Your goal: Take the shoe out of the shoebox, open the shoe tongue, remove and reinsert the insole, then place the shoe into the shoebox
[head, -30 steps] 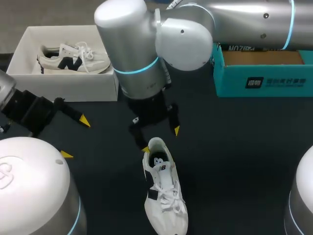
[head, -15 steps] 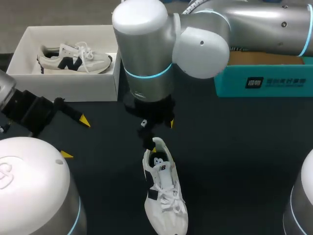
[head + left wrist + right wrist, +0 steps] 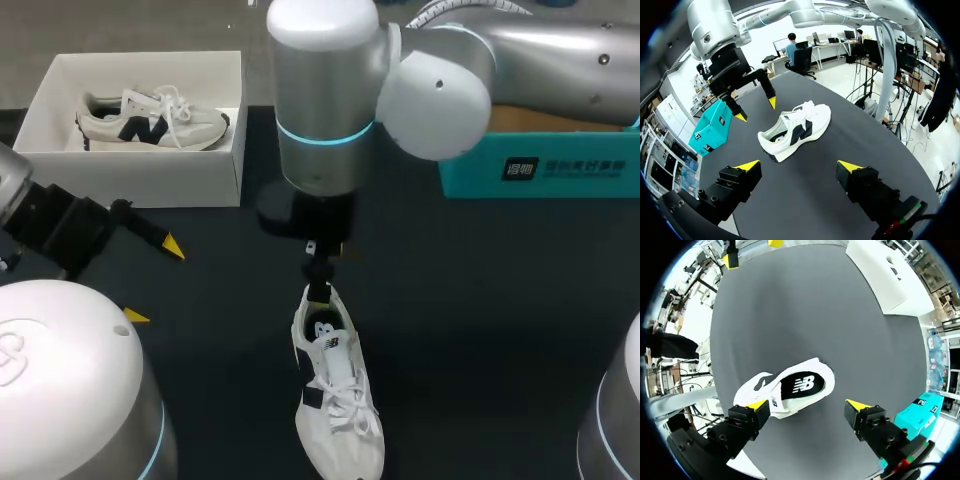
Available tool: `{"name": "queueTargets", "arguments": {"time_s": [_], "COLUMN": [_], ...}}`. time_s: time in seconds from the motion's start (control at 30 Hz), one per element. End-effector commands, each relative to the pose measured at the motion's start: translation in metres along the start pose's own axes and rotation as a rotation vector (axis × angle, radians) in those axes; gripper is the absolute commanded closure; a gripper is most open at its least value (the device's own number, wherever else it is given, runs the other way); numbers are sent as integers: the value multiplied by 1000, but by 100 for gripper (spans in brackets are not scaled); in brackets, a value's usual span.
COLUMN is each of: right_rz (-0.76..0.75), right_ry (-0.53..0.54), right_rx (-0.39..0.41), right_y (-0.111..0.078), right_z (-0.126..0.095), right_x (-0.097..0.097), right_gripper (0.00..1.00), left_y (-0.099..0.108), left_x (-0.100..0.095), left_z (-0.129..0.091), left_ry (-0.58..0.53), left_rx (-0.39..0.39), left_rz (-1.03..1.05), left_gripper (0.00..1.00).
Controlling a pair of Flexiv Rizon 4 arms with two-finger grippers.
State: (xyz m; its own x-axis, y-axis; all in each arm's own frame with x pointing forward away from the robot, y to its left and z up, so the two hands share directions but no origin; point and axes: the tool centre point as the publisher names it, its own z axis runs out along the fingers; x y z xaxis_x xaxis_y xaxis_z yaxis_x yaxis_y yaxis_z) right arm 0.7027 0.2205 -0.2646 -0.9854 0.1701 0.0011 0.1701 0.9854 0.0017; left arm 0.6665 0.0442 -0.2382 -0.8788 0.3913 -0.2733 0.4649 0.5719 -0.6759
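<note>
Shoe [image 3: 335, 400] lies on table [image 3: 480, 330] well apart from shoebox [image 3: 140, 180], right gripper [image 3: 807, 404] hangs open over its heel opening, left gripper [image 3: 798, 165] open near shoebox; looks like tongue-opening step, next needs lowering onto tongue [image 3: 338, 368].

Head camera looks down from behind. All views share the white shoe [image 3: 790, 387]: close under the right gripper [image 3: 807, 404], farther ahead of the left gripper [image 3: 799, 165].
</note>
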Motion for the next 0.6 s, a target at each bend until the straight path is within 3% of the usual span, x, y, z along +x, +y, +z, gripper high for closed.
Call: {"name": "queueTargets", "arguments": {"time_s": [0.03, 0.2, 0.6], "right_rz": [-162, -225, -204], "right_ry": [-30, -40, 25], "right_rx": [-19, -88, -132], "right_y": [2, 9, 11], "right_z": [8, 21, 46], "right_x": [-1, -7, -13], "right_gripper": [0, 0, 0], "left_y": [1, 1, 1], "left_x": [-1, -1, -1], "left_z": [0, 0, 0], "left_ry": [3, 3, 3], "left_rx": [-1, -1, -1], "left_rz": [0, 0, 0], "left_gripper": [0, 0, 0]}}
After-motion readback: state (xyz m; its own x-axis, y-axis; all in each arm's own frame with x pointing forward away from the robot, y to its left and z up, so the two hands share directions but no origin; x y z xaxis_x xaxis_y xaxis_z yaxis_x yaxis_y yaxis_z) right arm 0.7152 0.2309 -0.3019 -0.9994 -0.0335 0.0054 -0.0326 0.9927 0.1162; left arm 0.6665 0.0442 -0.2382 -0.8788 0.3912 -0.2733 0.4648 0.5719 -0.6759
